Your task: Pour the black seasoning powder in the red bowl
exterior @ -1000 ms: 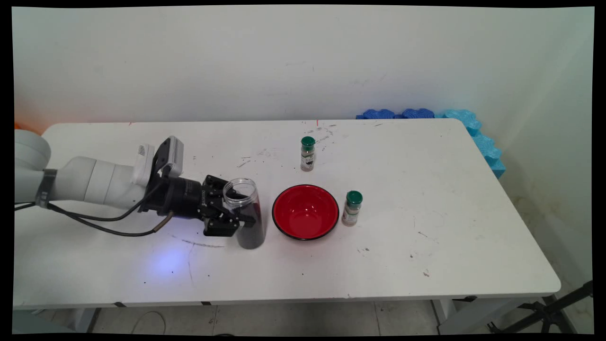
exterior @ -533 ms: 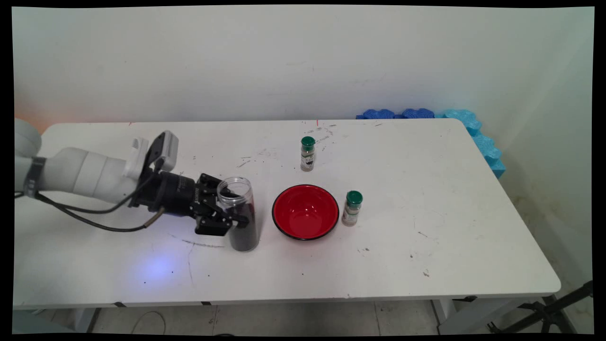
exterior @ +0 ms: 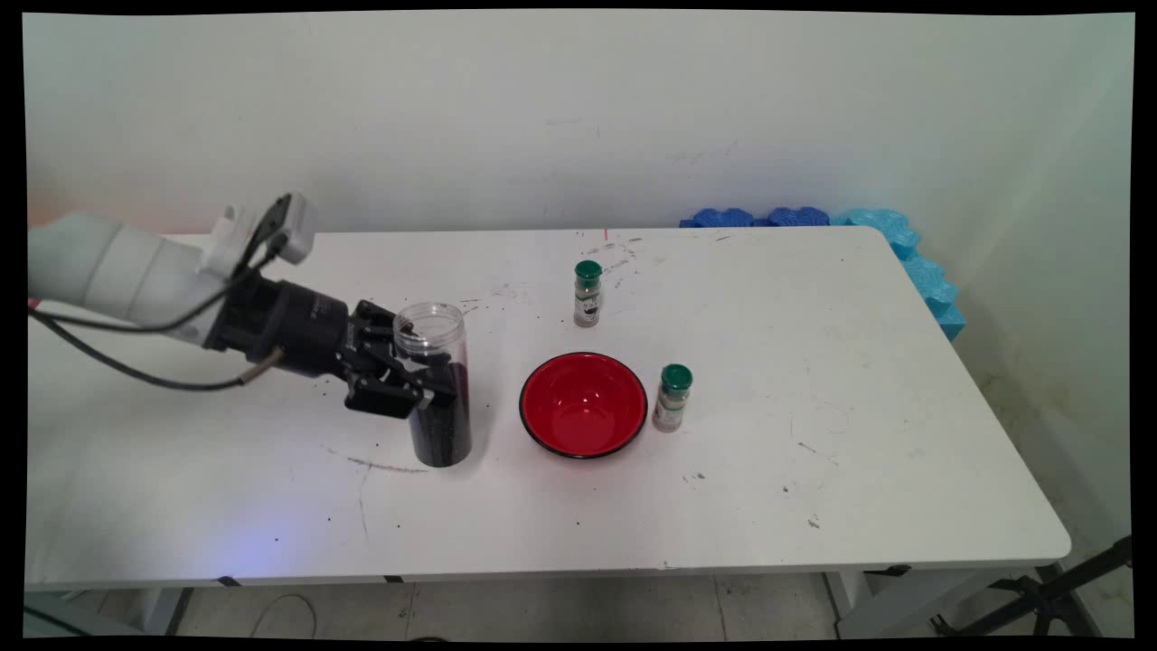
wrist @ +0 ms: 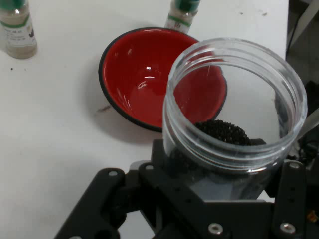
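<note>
I am holding the tool [exterior: 425, 391] clenched on a clear jar [exterior: 437, 384], gripping it at mid-height from the jar's left side in the main view. The jar is standing upright, open at the top, and is filled with dark granules to roughly two thirds of its height. I cannot tell from either view whether its base is touching the white surface [exterior: 813, 470] or hanging just above it. In the hand view, the jar [wrist: 234, 109] is filling the right half of the picture, with the granules [wrist: 222, 132] showing through its open mouth.

A red bowl [exterior: 583, 404] with a black rim is sitting near the jar on its right, apart from it. One green-capped spice bottle [exterior: 672, 398] is standing just beside the bowl's right edge. A second green-capped spice bottle [exterior: 587, 294] is standing farther back, behind the bowl. Blue foam pieces [exterior: 904, 249] are lying along the far right corner of the surface.
</note>
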Controlling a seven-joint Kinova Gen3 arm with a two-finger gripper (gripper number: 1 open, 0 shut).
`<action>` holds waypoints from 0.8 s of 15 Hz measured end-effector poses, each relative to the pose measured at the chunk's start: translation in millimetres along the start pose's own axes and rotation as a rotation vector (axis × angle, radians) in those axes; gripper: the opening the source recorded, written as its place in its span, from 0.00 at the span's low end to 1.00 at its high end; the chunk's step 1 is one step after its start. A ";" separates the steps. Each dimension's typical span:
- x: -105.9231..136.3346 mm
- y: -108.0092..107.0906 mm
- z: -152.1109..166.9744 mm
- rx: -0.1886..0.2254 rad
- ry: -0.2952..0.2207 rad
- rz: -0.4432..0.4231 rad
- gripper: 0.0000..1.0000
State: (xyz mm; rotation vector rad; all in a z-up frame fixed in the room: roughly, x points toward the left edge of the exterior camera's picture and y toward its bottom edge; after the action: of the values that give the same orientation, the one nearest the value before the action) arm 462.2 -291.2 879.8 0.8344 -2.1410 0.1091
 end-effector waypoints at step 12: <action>62.2 -8.7 -3.9 -0.103 -0.056 -0.144 0.00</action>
State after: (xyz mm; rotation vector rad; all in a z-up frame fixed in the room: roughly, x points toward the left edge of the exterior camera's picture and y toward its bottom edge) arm 442.2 -329.5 925.6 0.9369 -2.1117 -0.0995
